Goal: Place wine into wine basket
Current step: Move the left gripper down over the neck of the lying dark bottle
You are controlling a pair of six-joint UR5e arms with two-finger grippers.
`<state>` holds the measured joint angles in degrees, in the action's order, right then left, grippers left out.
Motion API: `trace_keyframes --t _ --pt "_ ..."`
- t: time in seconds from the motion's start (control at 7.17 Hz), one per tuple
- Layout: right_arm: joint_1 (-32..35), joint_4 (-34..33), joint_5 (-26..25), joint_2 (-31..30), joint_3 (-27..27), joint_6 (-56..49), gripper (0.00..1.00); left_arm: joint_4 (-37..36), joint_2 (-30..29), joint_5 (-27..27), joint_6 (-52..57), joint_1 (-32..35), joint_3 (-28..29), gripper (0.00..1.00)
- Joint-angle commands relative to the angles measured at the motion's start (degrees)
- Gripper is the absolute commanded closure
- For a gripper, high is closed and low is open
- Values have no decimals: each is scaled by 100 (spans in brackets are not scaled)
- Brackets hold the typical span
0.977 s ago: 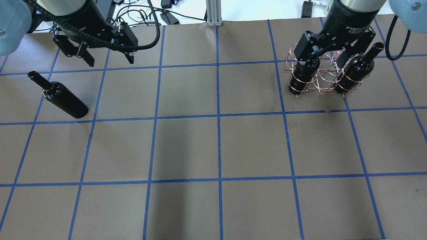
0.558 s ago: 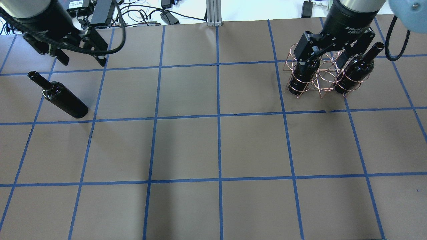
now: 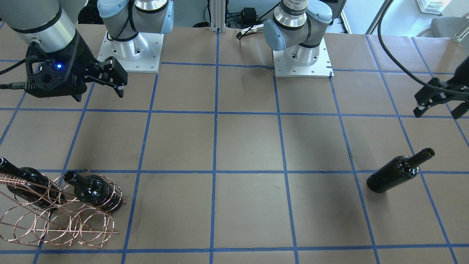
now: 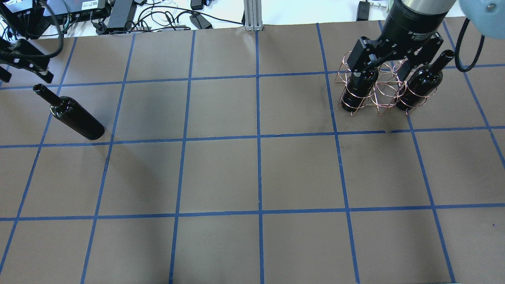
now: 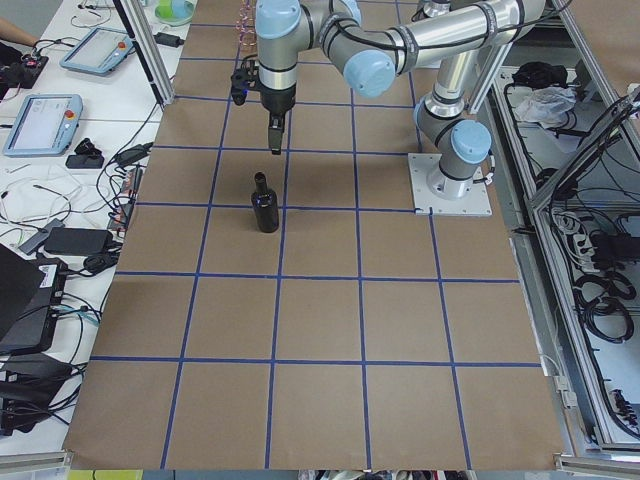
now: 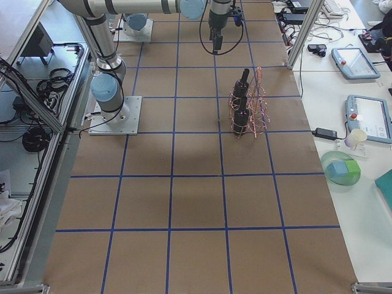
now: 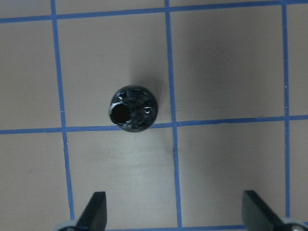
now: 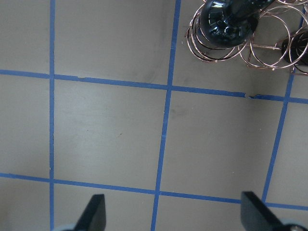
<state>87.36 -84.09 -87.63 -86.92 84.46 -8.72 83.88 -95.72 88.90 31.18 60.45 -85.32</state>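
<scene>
A dark wine bottle (image 4: 75, 118) stands upright and alone at the table's left; it also shows in the front view (image 3: 397, 172) and, from above, in the left wrist view (image 7: 132, 108). My left gripper (image 4: 23, 71) is open and empty, raised just beyond the bottle's top (image 3: 439, 110); its fingertips (image 7: 94, 211) frame the bottom of its wrist view. The copper wire wine basket (image 4: 378, 88) at the right holds two dark bottles (image 4: 357, 90) (image 4: 420, 85). My right gripper (image 4: 388, 65) is open and empty, high up, to the robot's side of the basket (image 3: 55, 216).
Brown paper with a blue tape grid covers the table (image 4: 256, 173). Cables and power bricks (image 4: 118, 15) lie beyond the far edge. Both arm bases (image 3: 302, 55) stand at the robot's side. The right wrist view shows the basket's rings (image 8: 269, 43) at its top right.
My left arm has swung to the left and now hangs near the loose bottle. The right arm, the basket and all bottles have not moved.
</scene>
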Motion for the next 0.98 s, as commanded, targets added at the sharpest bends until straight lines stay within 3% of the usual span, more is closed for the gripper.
trace_keyframes --t 0.0,0.56,0.84 --pt "9 7 -17 0 0 -7 0 -572 -516 -39 221 -165 -19 2" --pt "0 7 -43 -18 44 -7 0 -847 -1044 -241 99 -95 -46 4" --pt "0 16 -43 -9 53 -7 0 -874 -1142 -233 29 -51 -46 10"
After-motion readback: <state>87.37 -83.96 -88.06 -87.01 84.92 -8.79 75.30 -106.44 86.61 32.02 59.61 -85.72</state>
